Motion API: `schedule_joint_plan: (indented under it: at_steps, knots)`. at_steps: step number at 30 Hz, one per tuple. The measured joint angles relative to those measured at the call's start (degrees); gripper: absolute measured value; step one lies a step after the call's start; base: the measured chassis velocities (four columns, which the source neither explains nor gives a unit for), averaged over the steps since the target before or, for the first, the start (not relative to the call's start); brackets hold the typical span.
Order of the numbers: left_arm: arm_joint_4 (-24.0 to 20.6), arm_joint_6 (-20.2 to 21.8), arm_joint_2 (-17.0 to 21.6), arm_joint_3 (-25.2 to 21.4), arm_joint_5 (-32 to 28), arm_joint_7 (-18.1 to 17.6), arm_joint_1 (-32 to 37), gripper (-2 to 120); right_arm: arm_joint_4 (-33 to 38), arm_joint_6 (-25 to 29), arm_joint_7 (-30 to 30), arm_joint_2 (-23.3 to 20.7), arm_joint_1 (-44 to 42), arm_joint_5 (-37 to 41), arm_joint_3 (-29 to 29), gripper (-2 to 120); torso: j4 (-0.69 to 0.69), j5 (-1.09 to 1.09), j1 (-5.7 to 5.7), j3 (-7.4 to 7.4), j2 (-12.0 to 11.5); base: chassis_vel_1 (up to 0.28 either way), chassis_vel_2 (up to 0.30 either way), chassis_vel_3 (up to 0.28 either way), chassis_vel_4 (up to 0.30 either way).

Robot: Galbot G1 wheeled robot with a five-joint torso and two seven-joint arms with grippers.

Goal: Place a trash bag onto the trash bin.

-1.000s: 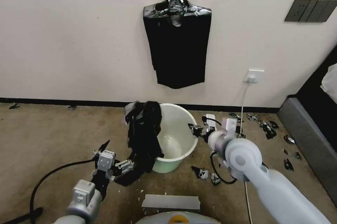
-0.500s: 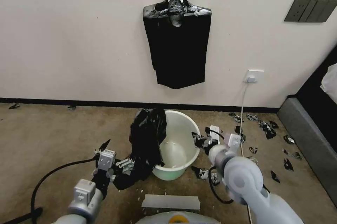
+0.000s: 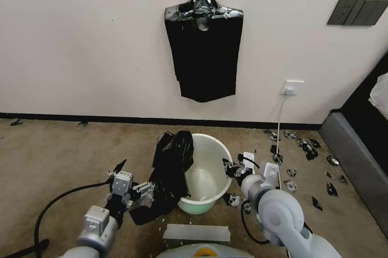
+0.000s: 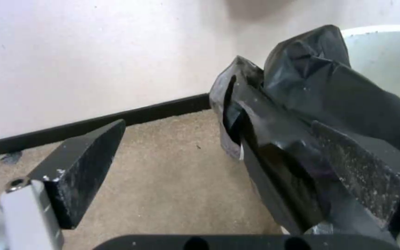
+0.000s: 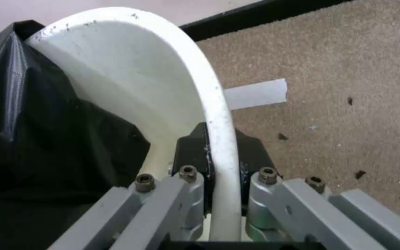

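1. Trash bag (image 3: 171, 177) draped over the trash bin's (image 3: 210, 201) left rim, hanging to the carpet (image 3: 60, 157).
2. Left gripper (image 3: 141, 191) spread wide (one finger in front of bag folds).
3. Right gripper (image 3: 231, 168) pinches the bin's right rim.

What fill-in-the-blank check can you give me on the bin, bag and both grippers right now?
1. The right gripper is shut on the bin's ____.
2. The bag hangs over the bin's ____ side, as the robot sees it.
3. The left gripper is ____, with one finger in front of the bag.
4. A bunch of black bags hangs on the ____.

Missing words: rim; left; open; wall
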Motion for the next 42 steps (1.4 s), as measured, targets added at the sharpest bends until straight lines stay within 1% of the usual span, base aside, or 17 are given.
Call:
schedule_joint_plan:
  at_steps: [6, 8, 12, 14, 17, 20, 22, 25, 26, 28, 29, 30, 33, 34, 37, 38, 42]
  knots:
    - [0.2, 0.0, 0.1, -0.4, -0.1, -0.1, -0.2, 100, -1.0, -1.2, -0.1, 0.0, 1.0, -0.1, 0.1, 9, 0.0, 0.0, 0.0, 0.0, 0.0, 0.0, 0.0, 0.0, 0.0]
    - [0.2, 0.0, 0.1, -0.5, -0.1, -0.1, -0.3, 100, -1.4, -1.3, -0.3, -0.2, 1.3, -0.3, 0.1, 13, 0.0, 0.0, 0.0, 0.0, 0.0, 0.0, 0.0, 0.0, 0.0]
    - [0.2, 0.0, 0.2, -1.0, -0.2, -0.1, -0.4, 100, -1.8, -1.3, -0.7, -0.5, 1.5, -0.7, 0.5, 33, 0.0, 0.01, 0.0, 0.0, 0.0, 0.0, 0.0, 0.0, 0.0]
    - [0.2, 0.0, 0.3, -1.0, -0.3, -0.1, -0.5, 100, -1.9, -1.3, -0.7, -0.4, 1.5, -0.7, 0.6, 36, 0.0, 0.0, 0.0, 0.0, 0.0, 0.0, 0.0, 0.0, 0.0]
    - [0.2, 0.0, 0.3, -1.0, -0.3, -0.1, -0.5, 100, -2.0, -1.3, -0.7, -0.3, 1.4, -0.7, 0.7, 46, 0.0, 0.01, 0.0, 0.0, 0.0, 0.0, 0.0, 0.0, 0.0]
    - [0.2, 0.0, 0.3, -1.0, -0.3, -0.1, -0.6, 100, -2.1, -1.4, -0.8, -0.4, 1.4, -0.9, 0.9, 61, 0.0, 0.01, 0.0, 0.0, 0.0, 0.0, 0.0, 0.0, 0.0]
    - [0.2, 0.0, 0.3, -1.0, -0.3, -0.1, -0.6, 100, -2.0, -1.4, -1.0, -0.5, 1.4, -1.5, 0.9, 65, 0.0, 0.01, 0.0, 0.0, 0.0, 0.0, 0.0, 0.0, 0.0]
    - [-0.1, 0.0, 0.3, -1.1, -0.5, -0.1, -0.7, 100, -1.2, -1.2, -2.5, -1.8, 1.1, -5.1, 1.4, 80, 0.0, 0.01, 0.0, 0.0, 0.0, 0.0, 0.0, 0.0, 0.0]
    - [-0.1, 0.0, 0.3, -1.1, -0.5, -0.1, -0.7, 100, -1.2, -1.2, -2.5, -1.8, 1.1, -5.1, 1.4, 80, 0.0, 0.01, 0.0, 0.0, 0.0, 0.0, 0.0, 0.0, 0.0]
    - [-0.2, 0.1, 0.3, -1.5, -1.1, -0.2, -0.9, 100, -0.6, -1.0, -4.3, -2.7, 1.1, -9.8, 1.9, 88, 0.0, 0.01, 0.0, 0.0, 0.0, 0.0, 0.0, 0.0, 0.0]
    - [-0.4, 0.1, 0.3, -1.9, -1.5, -0.2, -1.1, 100, -0.1, -0.1, -7.2, -3.7, 1.7, -15.1, 2.4, 93, -0.01, 0.01, 0.0, 0.0, 0.0, 0.0, 0.0, 0.0, 0.0]
    - [-0.4, 0.1, 0.3, -1.9, -1.5, -0.2, -1.1, 100, -0.1, -0.1, -7.2, -3.7, 1.7, -15.1, 2.4, 93, -0.01, 0.01, 0.0, 0.0, 0.0, 0.0, 0.0, 0.0, 0.0]
    - [-1.5, 0.7, -0.9, -3.7, -2.9, -3.1, -2.5, 100, 2.7, 1.3, -15.4, -7.1, 4.6, -21.9, 3.1, 100, 0.0, 0.0, 0.0, 0.0, 0.0, 0.0, 0.0, 0.0, 0.0]
    - [-1.5, 0.7, -0.9, -3.7, -2.9, -3.1, -2.5, 100, 2.7, 1.3, -15.4, -7.1, 4.6, -21.9, 3.1, 100, 0.0, 0.0, 0.0, 0.0, 0.0, 0.0, 0.0, 0.0, 0.0]
    - [-3.2, 2.3, -2.9, -7.2, -2.8, -6.2, -4.2, 100, 6.1, -0.6, -19.1, -11.5, 10.2, -17.7, 0.0, 100, 0.0, 0.0, 0.0, 0.0, 0.0, 0.0, 0.0, 0.0, 0.0]
    - [-3.2, 2.3, -2.9, -7.2, -2.8, -6.2, -4.2, 100, 6.1, -0.6, -19.1, -11.5, 10.2, -17.7, 0.0, 100, 0.0, 0.0, 0.0, 0.0, 0.0, 0.0, 0.0, 0.0, 0.0]
    - [-4.4, 3.4, -4.5, -10.9, -2.6, -9.2, -5.0, 100, 6.3, -5.0, -19.5, -13.9, 19.3, -11.6, -9.5, 100, -0.01, 0.0, 0.0, 0.01, 0.0, 0.0, 0.0, 0.0, 0.0]
